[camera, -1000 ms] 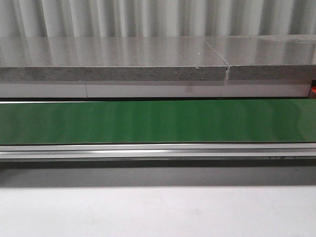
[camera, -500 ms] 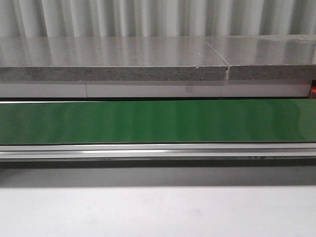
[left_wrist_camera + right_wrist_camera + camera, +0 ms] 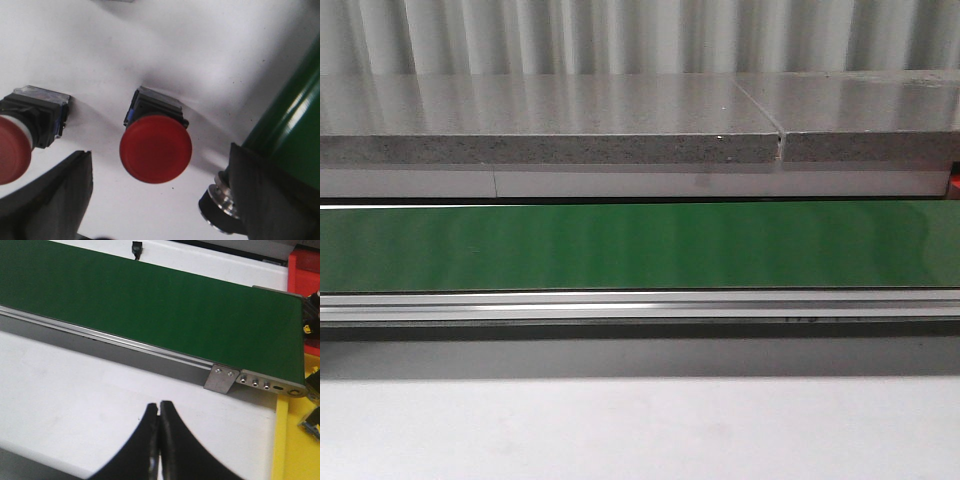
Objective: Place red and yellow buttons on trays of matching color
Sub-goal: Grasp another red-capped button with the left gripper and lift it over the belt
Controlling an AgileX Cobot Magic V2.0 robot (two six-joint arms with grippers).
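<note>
In the left wrist view a red button [image 3: 155,148] with a black body stands on a white surface, its mushroom cap facing the camera. My left gripper [image 3: 159,172] is open just above it, with one finger [image 3: 60,192] on each side and no contact. A second red button [image 3: 12,150] lies outside that finger, partly cut off. No yellow button shows. The right wrist view shows a red tray [image 3: 304,267] and a yellow tray [image 3: 292,440] past the conveyor's end. My right gripper [image 3: 159,406] is shut and empty over the white table. Neither gripper shows in the front view.
The green conveyor belt [image 3: 640,245] crosses the front view, with grey slabs [image 3: 550,120] behind it. Its belt edge [image 3: 295,115] runs close beside my left gripper, along with a black and silver cylinder [image 3: 220,202]. Dark items [image 3: 312,422] lie on the yellow tray.
A small mark below the conveyor's front rail has drifted left. Nothing else differs in the front view.
</note>
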